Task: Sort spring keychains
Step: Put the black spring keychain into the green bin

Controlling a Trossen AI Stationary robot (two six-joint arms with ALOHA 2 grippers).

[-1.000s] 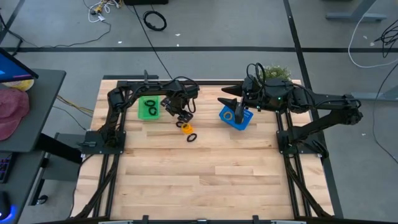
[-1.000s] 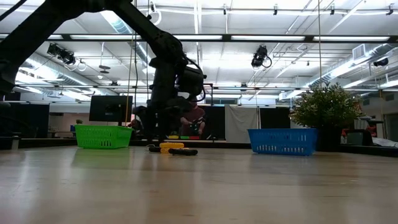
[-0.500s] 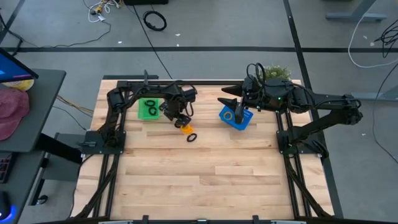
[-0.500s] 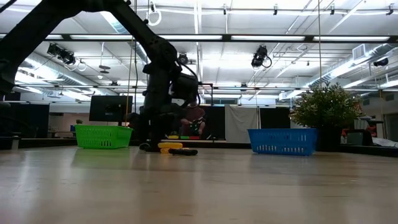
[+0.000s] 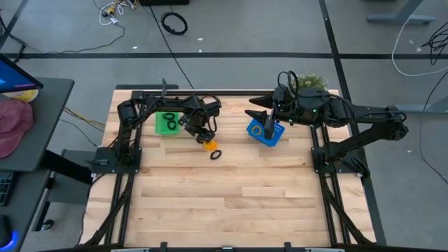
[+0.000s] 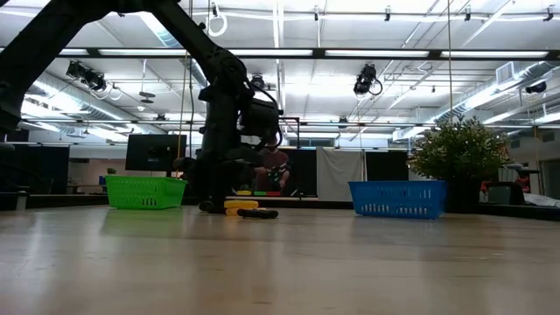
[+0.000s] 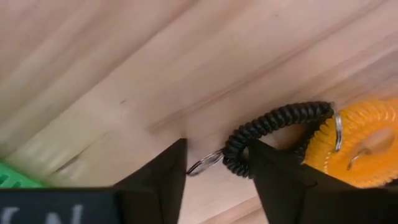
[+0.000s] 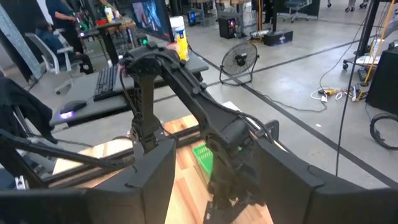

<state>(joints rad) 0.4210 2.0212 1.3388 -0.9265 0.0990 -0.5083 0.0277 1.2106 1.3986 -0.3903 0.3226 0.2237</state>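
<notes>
No brand or readable writing shows on anything on the counter [image 5: 231, 203]; only two pale letter fragments sit on the left gripper's body in its wrist view, too cut off to read.

The green basket [image 5: 166, 122] stands near the counter's far left corner and holds two black spring keychains [image 5: 169, 124]. The blue basket [image 5: 265, 132] stands toward the far right edge; a spring keychain shows inside it beside the right gripper [image 5: 269, 130], which hangs over it, and I cannot tell whether its fingers are apart or together.

The left gripper [image 7: 216, 163] is down at the counter just beside the green basket, its fingers apart on either side of one end of a black spring keychain [image 7: 273, 130] and its metal ring [image 7: 204, 163], not yet closed. That keychain touches an orange spring keychain [image 7: 357, 143]. Another black spring keychain [image 5: 215, 154] lies just beyond, toward the counter's middle.
</notes>
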